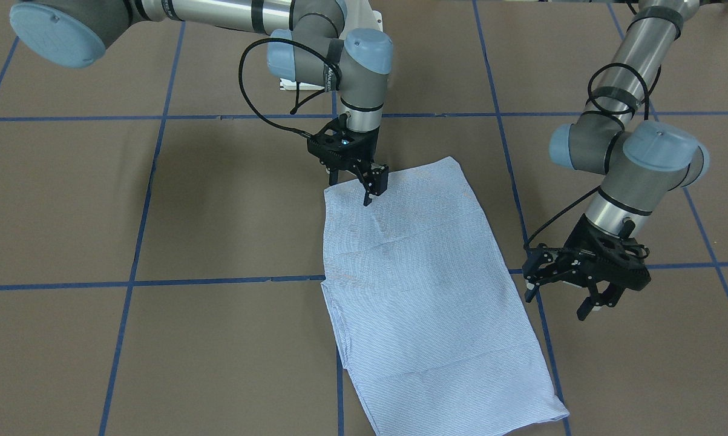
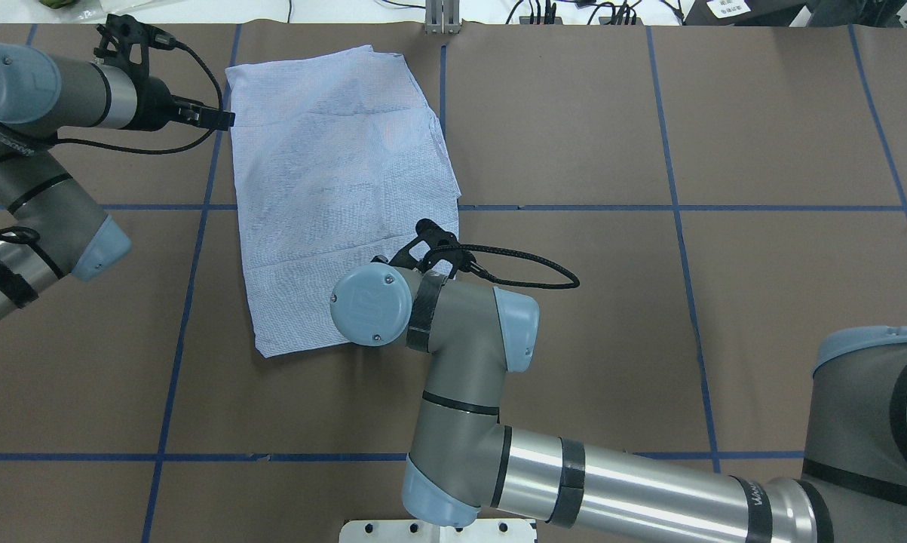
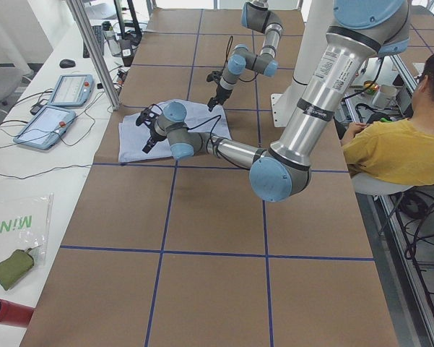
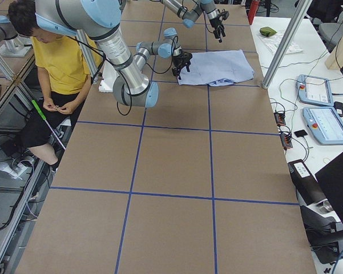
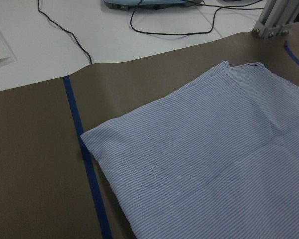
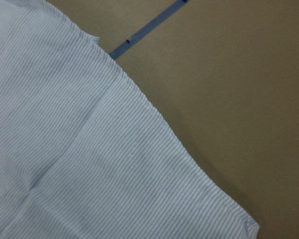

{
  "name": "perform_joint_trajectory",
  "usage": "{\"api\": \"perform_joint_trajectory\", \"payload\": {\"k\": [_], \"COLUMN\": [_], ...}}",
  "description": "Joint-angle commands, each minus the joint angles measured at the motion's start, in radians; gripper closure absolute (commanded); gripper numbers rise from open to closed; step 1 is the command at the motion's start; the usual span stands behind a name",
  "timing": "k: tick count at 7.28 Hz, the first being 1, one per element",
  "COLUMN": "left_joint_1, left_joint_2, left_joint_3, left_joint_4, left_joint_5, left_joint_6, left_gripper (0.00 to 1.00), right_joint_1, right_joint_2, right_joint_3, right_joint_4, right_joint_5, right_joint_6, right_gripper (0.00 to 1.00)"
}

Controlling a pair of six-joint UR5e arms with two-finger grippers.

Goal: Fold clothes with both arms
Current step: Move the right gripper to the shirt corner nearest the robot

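Now, with the next fold due, I have the right gripper (image 1: 353, 188) hanging jaws apart over the near corner of the shirt (image 1: 424, 284), and the left gripper (image 1: 557, 306), likewise spread, off the cloth just beside its long edge. I would pinch every layer at matching corners and lift both together. Light blue and finely striped, the shirt lies as a long, faintly creased rectangle on the brown desk (image 1: 218, 212).

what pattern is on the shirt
The shirt is light blue with fine white stripes; clearest in the right wrist view.
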Motion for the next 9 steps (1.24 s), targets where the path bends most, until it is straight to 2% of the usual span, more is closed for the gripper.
{"api": "perform_joint_trajectory", "payload": {"k": [1,4,6,9], "left_joint_1": [0.0,0.0,0.002,0.002], "left_joint_2": [0.004,0.005,0.005,0.005], "left_joint_3": [-0.001,0.001,0.001,0.001], "left_joint_4": [-0.001,-0.001,0.0,-0.001], "left_joint_5": [0.0,-0.002,-0.002,-0.002], "left_joint_6": [0.001,0.003,0.003,0.003], "left_gripper": [0.0,0.0,0.0,0.0], "right_joint_1": [-0.012,-0.017,-0.019,-0.022], "right_joint_2": [0.022,0.033,0.056,0.061], "right_joint_3": [-0.042,-0.072,-0.098,-0.109], "right_joint_4": [0.0,0.003,0.006,0.001], "right_joint_5": [-0.015,-0.036,-0.038,-0.04], "right_joint_6": [0.014,0.024,0.042,0.031], "right_gripper": [0.04,0.13,0.35,0.34]}}
